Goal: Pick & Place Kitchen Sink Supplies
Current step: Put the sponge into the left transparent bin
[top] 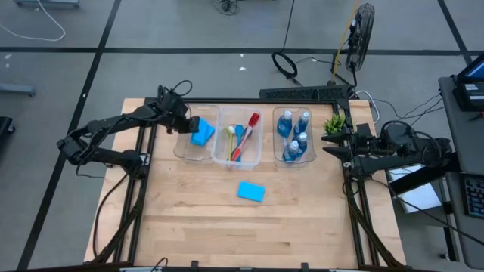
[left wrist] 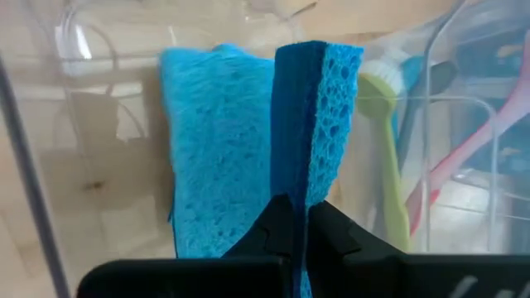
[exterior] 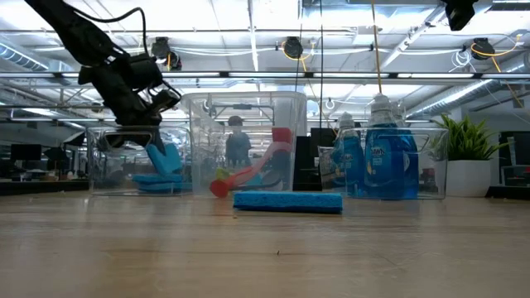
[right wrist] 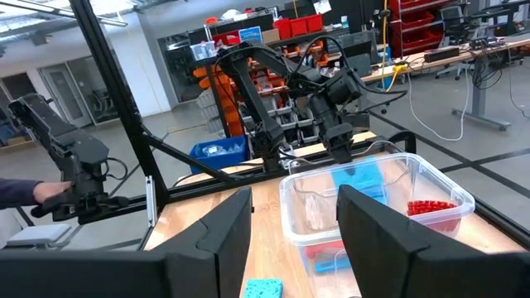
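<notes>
- Your left gripper (top: 189, 125) pinches a sponge (left wrist: 319, 116) on edge inside the left bin (top: 184, 149).
- One flat sponge (top: 250, 192) waits on the table (top: 227, 234); brushes (top: 243, 137) and bottles (top: 295, 133) look binned.
- Right gripper (right wrist: 294, 240) parked at the table's edge, released, seemingly empty.

Three bins (top: 239, 160) stand side by side behind a lone sponge (top: 250, 192) on the table (top: 227, 234).

Counts on the table: three clear bins, sponges, brushes, bottles, one plant.

Sponges visible: one loose sponge (top: 250, 192) on the wood, one held sponge (left wrist: 315, 124), more lying in the left bin (top: 189, 149). Four brushes (top: 243, 138) share the middle bin (top: 220, 156); four blue bottles (top: 294, 134) fill the right bin (top: 311, 156); one plant (top: 335, 122).
</notes>
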### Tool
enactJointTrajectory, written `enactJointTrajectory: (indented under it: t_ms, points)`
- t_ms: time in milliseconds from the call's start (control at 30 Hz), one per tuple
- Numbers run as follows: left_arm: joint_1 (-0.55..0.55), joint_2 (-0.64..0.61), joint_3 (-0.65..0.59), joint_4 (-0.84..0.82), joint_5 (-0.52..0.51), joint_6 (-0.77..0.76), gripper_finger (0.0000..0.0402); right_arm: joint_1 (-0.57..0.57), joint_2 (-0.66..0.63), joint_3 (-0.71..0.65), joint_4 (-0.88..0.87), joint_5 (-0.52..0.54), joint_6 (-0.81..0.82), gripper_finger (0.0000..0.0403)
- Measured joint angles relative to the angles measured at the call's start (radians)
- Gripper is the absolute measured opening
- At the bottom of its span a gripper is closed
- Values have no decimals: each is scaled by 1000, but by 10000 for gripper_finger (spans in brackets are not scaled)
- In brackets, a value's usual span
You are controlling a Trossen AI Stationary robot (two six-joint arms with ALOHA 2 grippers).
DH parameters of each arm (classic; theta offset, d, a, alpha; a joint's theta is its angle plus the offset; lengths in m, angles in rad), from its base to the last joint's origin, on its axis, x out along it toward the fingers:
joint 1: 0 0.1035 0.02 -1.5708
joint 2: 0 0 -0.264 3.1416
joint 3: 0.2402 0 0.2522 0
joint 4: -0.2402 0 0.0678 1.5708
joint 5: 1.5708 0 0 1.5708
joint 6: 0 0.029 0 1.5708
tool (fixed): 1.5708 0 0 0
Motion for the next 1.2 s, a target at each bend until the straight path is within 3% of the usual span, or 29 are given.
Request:
enactJointTrajectory:
  t_ms: [433,867,1033,1200]
  points:
    - [-1,0,0,17,-34,22,94,0,0,0,0,0,13,167]
    - [-1,-43,0,35,25,28,189,0,0,0,0,0,19,167]
    - [1,-119,0,34,-29,23,198,0,0,0,0,0,19,165]
    - [1,-200,0,20,-43,23,180,0,0,0,0,0,16,166]
